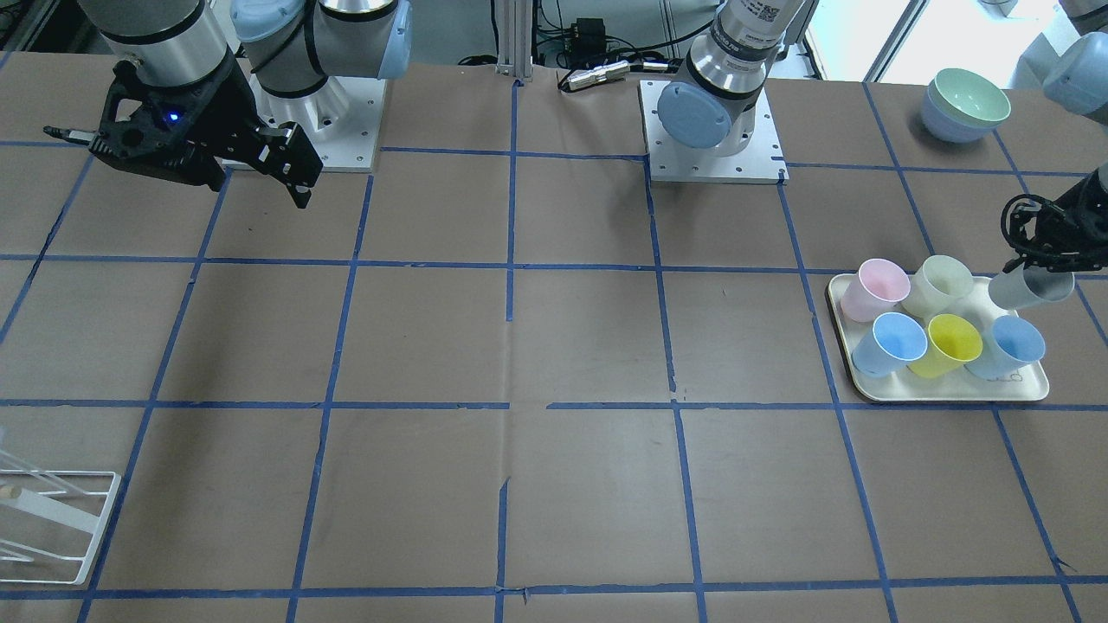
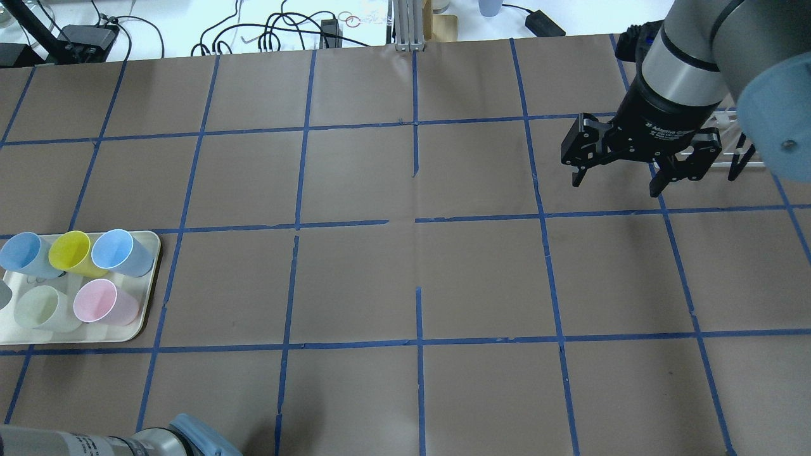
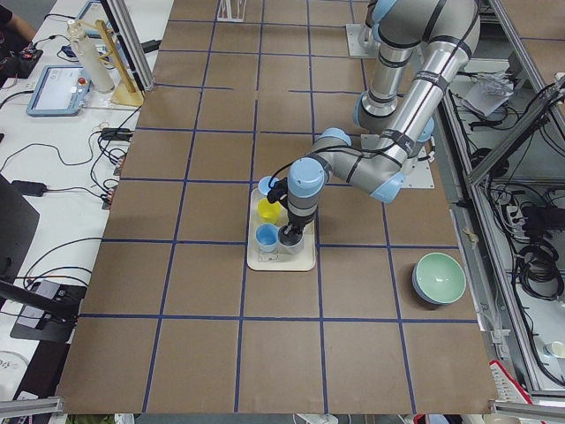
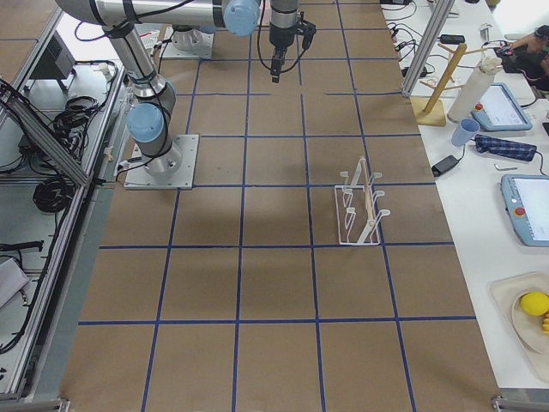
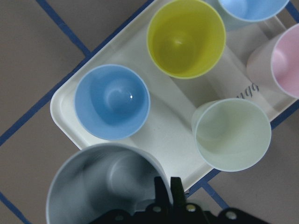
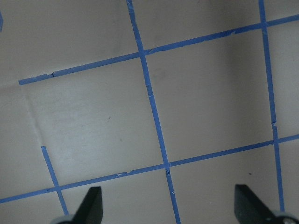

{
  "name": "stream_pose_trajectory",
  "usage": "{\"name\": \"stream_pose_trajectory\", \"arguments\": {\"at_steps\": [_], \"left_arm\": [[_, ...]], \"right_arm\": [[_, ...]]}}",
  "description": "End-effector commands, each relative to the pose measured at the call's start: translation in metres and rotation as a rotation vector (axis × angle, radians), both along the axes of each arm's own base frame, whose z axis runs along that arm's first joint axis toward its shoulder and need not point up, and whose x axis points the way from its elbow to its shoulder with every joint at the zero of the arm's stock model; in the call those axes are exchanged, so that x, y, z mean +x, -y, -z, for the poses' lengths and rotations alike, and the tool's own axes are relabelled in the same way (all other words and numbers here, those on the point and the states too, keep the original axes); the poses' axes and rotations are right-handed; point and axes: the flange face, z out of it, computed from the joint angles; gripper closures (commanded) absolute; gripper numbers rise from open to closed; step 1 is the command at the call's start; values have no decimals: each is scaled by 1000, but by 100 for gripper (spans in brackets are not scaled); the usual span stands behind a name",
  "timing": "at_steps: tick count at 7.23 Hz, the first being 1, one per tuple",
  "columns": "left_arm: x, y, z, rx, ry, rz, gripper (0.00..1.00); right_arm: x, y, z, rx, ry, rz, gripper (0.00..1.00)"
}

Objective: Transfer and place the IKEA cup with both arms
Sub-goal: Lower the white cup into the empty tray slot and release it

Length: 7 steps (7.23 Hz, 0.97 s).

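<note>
The pale grey IKEA cup (image 1: 1030, 288) is at the corner of the cream tray (image 1: 952, 398), tilted and overlapping the tray's edge. My left gripper (image 1: 1039, 255) is shut on its rim. In the left wrist view the fingers (image 5: 160, 190) pinch the wall of the cup (image 5: 98, 186), which looms larger than the cups on the tray (image 5: 65, 98). My right gripper (image 2: 616, 183) is open and empty. It hovers above bare table far from the tray, and it also shows in the front view (image 1: 260, 186).
The tray holds a pink cup (image 1: 874, 290), a pale-green cup (image 1: 939, 285), a yellow cup (image 1: 948, 344) and two blue cups (image 1: 892, 343). Stacked green and blue bowls (image 1: 965, 104) stand behind the tray. A white wire rack (image 1: 52, 519) stands on the right arm's side.
</note>
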Motion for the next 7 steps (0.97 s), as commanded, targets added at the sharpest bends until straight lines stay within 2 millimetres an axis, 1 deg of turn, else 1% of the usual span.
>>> {"name": "stream_pose_trajectory", "arguments": {"at_steps": [1, 2, 3, 4, 5, 7], "left_arm": [[7, 1, 23, 15, -25, -8, 100], [9, 2, 34, 25, -38, -19, 97], [10, 3, 39, 30, -46, -21, 80], [15, 5, 37, 26, -35, -37, 1], [15, 5, 37, 28, -31, -66, 0], [9, 5, 15, 35, -3, -120, 0]], "right_arm": [[0, 0, -2, -4, -1, -2, 0], [-3, 1, -3, -6, 0, -14, 0], [-3, 1, -7, -14, 1, -13, 0], [-3, -1, -11, -22, 4, -13, 0], [-3, -3, -10, -12, -2, -15, 0], [-1, -3, -13, -24, -2, -19, 0]]}}
